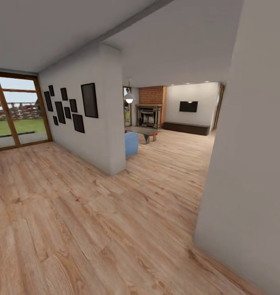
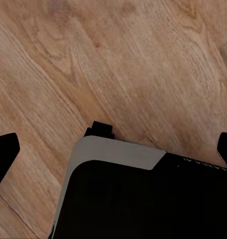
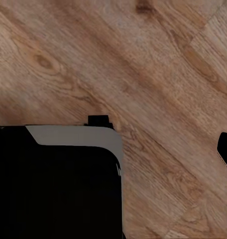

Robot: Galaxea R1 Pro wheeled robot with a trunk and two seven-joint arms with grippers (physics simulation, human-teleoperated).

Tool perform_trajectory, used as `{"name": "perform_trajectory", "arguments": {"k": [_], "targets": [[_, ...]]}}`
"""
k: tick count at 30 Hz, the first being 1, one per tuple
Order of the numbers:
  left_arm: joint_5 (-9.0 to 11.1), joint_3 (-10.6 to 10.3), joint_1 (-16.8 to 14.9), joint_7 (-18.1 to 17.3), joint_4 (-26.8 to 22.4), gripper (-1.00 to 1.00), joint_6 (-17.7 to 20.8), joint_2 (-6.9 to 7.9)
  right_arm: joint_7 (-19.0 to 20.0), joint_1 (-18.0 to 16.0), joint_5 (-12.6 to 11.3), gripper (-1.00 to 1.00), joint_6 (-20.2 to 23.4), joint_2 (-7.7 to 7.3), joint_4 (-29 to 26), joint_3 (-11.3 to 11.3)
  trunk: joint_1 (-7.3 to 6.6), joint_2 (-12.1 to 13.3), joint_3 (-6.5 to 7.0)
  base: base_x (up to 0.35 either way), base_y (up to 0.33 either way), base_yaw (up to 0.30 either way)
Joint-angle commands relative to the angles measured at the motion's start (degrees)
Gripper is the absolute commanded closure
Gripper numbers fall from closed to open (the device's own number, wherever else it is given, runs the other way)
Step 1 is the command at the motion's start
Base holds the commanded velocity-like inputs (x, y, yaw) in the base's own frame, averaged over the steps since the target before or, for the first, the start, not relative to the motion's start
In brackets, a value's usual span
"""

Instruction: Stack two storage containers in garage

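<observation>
The living room (image 1: 172, 119) is seen well ahead past the white partition wall (image 1: 103, 135), and a small orange-red patch by the low table (image 1: 145, 132), judged to be a storage container (image 1: 153, 134), lies straight ahead, neither arm nearer. Over the wood-plank floor (image 2: 118, 59), the left end effector (image 2: 113, 149) is held wide apart with nothing between its tips; the right end effector (image 3: 223, 149) is only partly shown, so its spread cannot be told.

base (image 2: 143, 199): black, grey rounded corner | fingertips (image 2: 4, 149): black
</observation>
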Motion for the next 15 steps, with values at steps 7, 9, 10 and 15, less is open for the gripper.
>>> {"name": "perform_trajectory", "arguments": {"k": [7,9,10,15], "targets": [[0.5,-0.5,0.0,0.4,0.0,-1.0,-0.1,-0.04,0.0,-0.1,-0.4,-1.0,-0.3,0.03,0.1,0.6,0.04,0.0,-0.07,0.324,0.0,0.002],[0.4,-0.5,0.0,0.4,0.0,-1.0,-0.1,-0.05,0.0,-0.1,-0.4,-1.0,-0.3,0.03,0.1,0.6,0.04,0.0,-0.07,0.324,0.0,0.0],[0.4,-0.5,0.0,0.4,0.0,-1.0,-0.1,-0.06,0.0,-0.1,-0.4,-1.0,-0.3,0.03,0.1,0.6,0.04,0.0,-0.07,0.324,0.0,0.0],[0.4,-0.5,0.0,0.4,0.0,-1.0,0.0,-0.06,0.1,-0.1,-0.4,-1.0,-0.2,0.03,0.1,0.7,0.04,0.0,-0.07,0.324,0.0,0.0]]}}
